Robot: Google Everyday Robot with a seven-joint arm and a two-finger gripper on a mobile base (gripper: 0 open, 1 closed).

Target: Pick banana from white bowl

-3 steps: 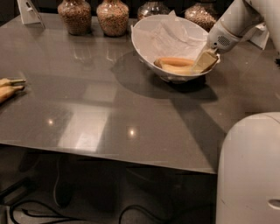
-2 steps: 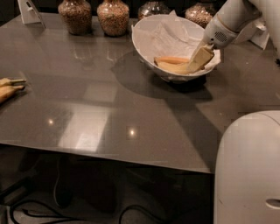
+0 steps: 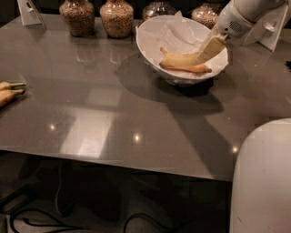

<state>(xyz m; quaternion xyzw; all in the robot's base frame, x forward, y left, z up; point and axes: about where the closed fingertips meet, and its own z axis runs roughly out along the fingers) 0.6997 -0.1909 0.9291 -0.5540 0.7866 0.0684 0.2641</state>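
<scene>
The white bowl (image 3: 150, 45) stands at the back right of the grey table, lined with crumpled white paper. One banana lies in it; my gripper is lifting another above it. The pale yellow banana (image 3: 178, 58) is the upper one; the darker orange-brown banana (image 3: 186, 68) lies below it. My gripper (image 3: 205, 51) reaches down into the bowl from the upper right. Its tip is at the right end of the pale banana and holds it.
Several grain jars (image 3: 116, 17) stand in a row behind the bowl. Two bananas with greyish stems (image 3: 8, 91) lie at the table's left edge. White card stands are at the back left (image 3: 29, 11) and back right (image 3: 275, 27). My white body (image 3: 263, 182) fills the lower right.
My gripper has moved a little up and to the left inside the bowl. The pale banana now shows apart from the darker one, its right end slightly raised.
</scene>
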